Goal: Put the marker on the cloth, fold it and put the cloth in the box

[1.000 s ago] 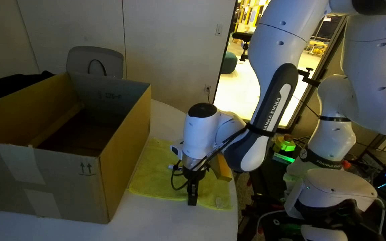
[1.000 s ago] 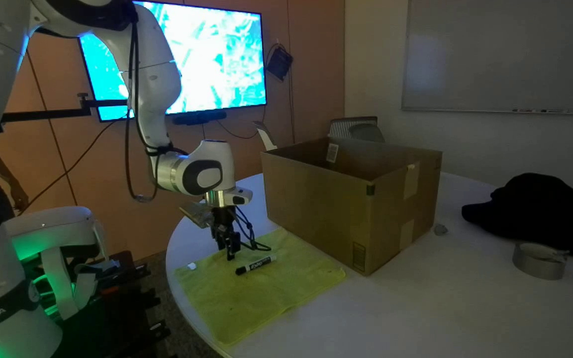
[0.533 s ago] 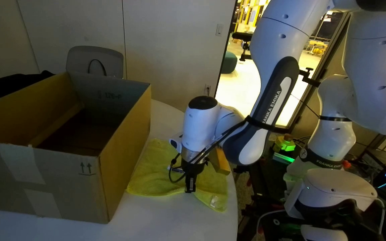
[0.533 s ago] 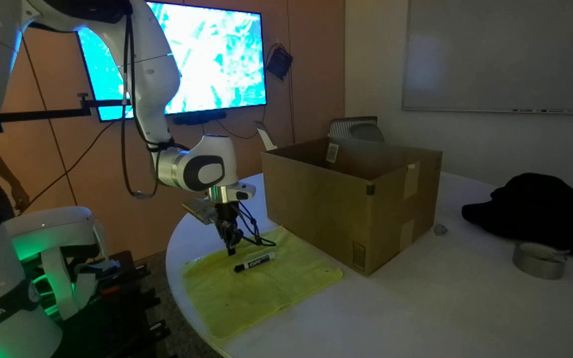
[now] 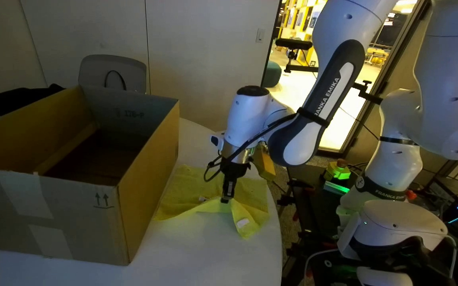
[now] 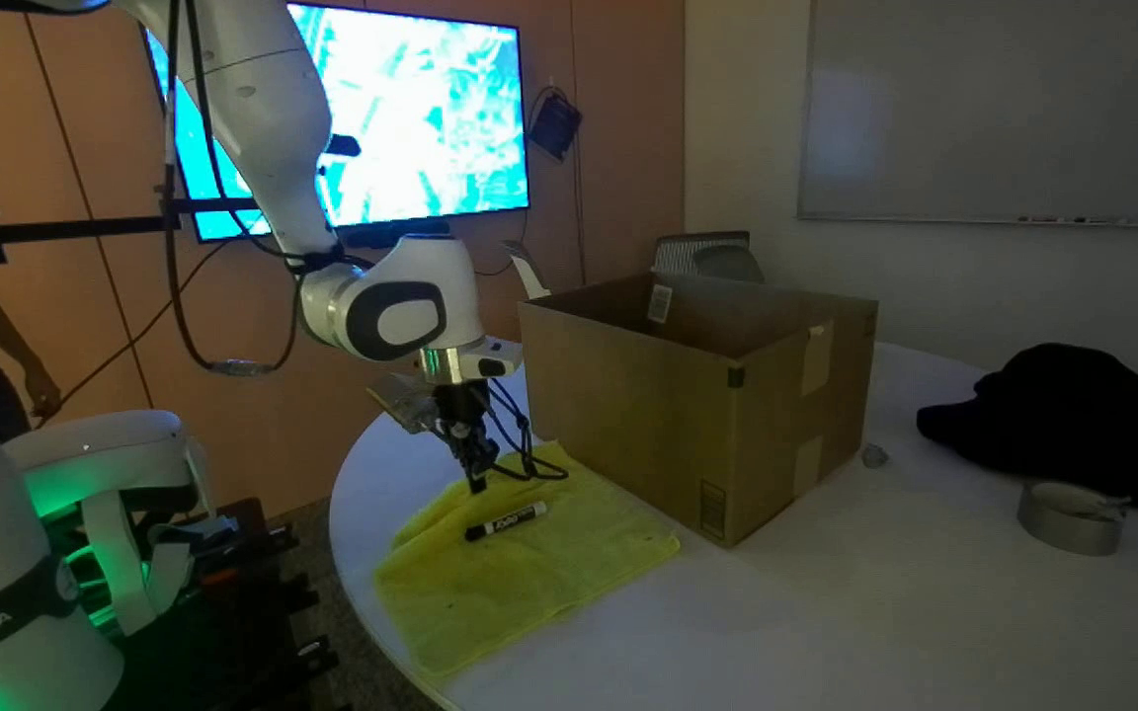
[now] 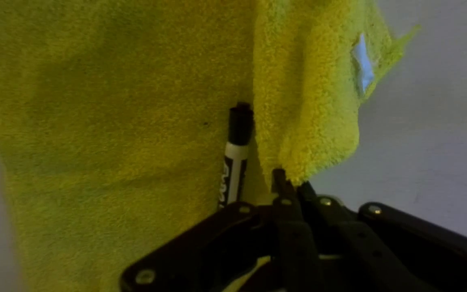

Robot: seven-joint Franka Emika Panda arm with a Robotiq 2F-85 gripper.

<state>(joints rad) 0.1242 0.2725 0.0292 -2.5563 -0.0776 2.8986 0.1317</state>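
The yellow cloth (image 5: 177,190) lies on the table beside the box; it also shows in an exterior view (image 6: 539,592) and the wrist view (image 7: 116,121). My gripper (image 7: 292,184) is shut on the cloth's edge, pinching it and holding it raised, so a fold slopes down from the fingertips. In both exterior views, the gripper (image 5: 226,198) (image 6: 476,484) is at the lifted edge. The dark marker with a white band (image 6: 506,521) lies on the flat part of the cloth, right beside the fold (image 7: 235,162). The large brown cardboard box (image 5: 148,186) (image 6: 628,415) stands open and upright.
A white tag (image 5: 243,222) sits on the cloth's hanging corner. A roll of tape (image 6: 1071,518), a black garment (image 6: 1063,425) and a small grey lump (image 6: 874,455) lie on the white table (image 6: 875,632) past the box. A grey chair (image 5: 111,71) stands behind.
The gripper has risen and moved inward over the cloth, pulling the gripped edge up and toward the marker. The tagged corner has lifted and swung in. The marker has barely moved.
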